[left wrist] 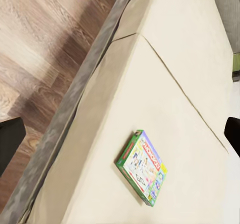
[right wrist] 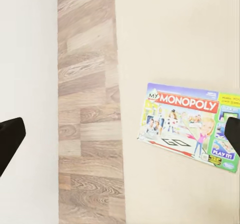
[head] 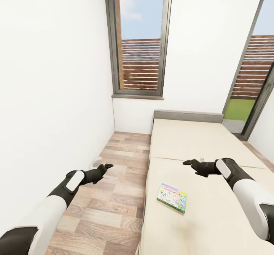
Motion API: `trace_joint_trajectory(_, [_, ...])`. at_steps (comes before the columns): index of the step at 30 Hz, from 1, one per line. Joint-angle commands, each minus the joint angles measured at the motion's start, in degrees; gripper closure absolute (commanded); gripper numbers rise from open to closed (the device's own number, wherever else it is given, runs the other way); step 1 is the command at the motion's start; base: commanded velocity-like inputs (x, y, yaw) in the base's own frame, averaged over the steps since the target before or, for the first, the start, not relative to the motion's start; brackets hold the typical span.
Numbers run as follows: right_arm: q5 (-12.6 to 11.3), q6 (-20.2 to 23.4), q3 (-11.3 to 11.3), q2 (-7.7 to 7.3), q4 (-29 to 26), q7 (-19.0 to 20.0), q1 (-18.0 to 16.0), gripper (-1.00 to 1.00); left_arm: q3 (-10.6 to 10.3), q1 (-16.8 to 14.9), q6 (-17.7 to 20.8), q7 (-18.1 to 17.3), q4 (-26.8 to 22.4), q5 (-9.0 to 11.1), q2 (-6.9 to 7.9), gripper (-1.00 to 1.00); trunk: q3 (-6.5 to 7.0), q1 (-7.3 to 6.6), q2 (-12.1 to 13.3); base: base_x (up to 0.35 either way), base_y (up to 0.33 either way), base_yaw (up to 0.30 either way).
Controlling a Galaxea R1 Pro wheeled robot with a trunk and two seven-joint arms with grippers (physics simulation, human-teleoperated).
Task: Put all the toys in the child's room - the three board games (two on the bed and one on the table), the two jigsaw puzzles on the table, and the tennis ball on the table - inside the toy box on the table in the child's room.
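Standing by the bed, head view: one board game lies flat on the cream mattress, just below and inside the right gripper; left gripper hangs over plank floor. Both carry nothing (fingers' spread: cannot tell).

Left wrist view: game untouched near the mattress edge.

Right wrist view: MONOPOLY lettering, box uncollected. Collecting from the bed looks barely begun.

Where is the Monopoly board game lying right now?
In the head view the Monopoly board game lies flat on the beige bed, near its floor-side edge, closer than the right gripper hovering above the mattress.
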Motion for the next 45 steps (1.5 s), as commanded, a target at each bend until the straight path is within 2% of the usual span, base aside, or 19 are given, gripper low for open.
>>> trace_joint_trajectory(1, [0.35,0.32,-0.42,0.03,-0.05,0.25,-0.03,-1.0,0.14,-0.05,0.29,-0.12,0.01,0.06,0.0,-1.0,-0.25,0.23,-0.45,0.0,0.0,0.0])
trace_joint_trajectory(6, [0.3,0.34,-0.96,-0.47,-0.77,2.13,0.16,-1.0,0.36,-0.71,-1.05,-1.02,1.5,-0.51,0.06,-1.0,-1.15,1.32,-2.46,0.0,0.0,0.0])
trace_joint_trajectory(9, [0.22,0.39,-2.78,-1.25,-0.99,3.23,0.27,-1.0,0.49,-0.99,-2.03,-1.61,2.26,-0.64,0.16,-1.0,-1.68,1.98,-3.66,0.0,0.0,0.0])
trace_joint_trajectory(12, [0.21,0.37,-3.55,-1.4,-1.04,3.51,0.31,-1.0,0.52,-1.05,-2.34,-1.7,2.42,-0.77,0.1,-1.0,-2.22,2.64,-4.87,0.0,0.0,0.0])
trace_joint_trajectory(14, [0.19,0.24,-5.0,-1.6,-1.13,3.96,0.41,-1.0,0.51,-1.15,-2.91,-1.57,2.65,-0.98,-0.04,-1.0,-2.58,3.08,-5.67,0.0,0.0,0.0])
trace_joint_trajectory(22, [0.24,-0.1,-7.21,-1.85,-1.29,4.42,0.75,-1.0,0.75,-2.12,-3.41,-1.2,3.52,-0.78,-0.25,-1.0,-4.02,4.84,-8.88,0.0,0.0,0.0])
trace_joint_trajectory(28, [0.45,-0.21,-7.63,-1.72,-1.52,4.38,0.86,-1.0,0.94,-3.96,-3.44,-1.11,4.7,-0.26,-0.52,-1.0,-5.1,6.16,-11.28,0.0,0.0,0.0])
trace_joint_trajectory(30, [0.63,-0.26,-7.72,-1.65,-1.57,4.19,0.9,-1.0,0.98,-4.82,-3.57,-1.07,5.78,-0.03,-1.03,-1.0,-5.45,6.6,-12.08,0.0,0.0,0.0])
trace_joint_trajectory(45, [0.45,1.93,-8.19,-1.79,-1.43,3.77,0.9,-1.0,1.24,-6.17,-3.54,-1.69,8.11,0.44,-1.84,-1.0,-8.15,9.89,-18.1,0.0,0.0,0.0])
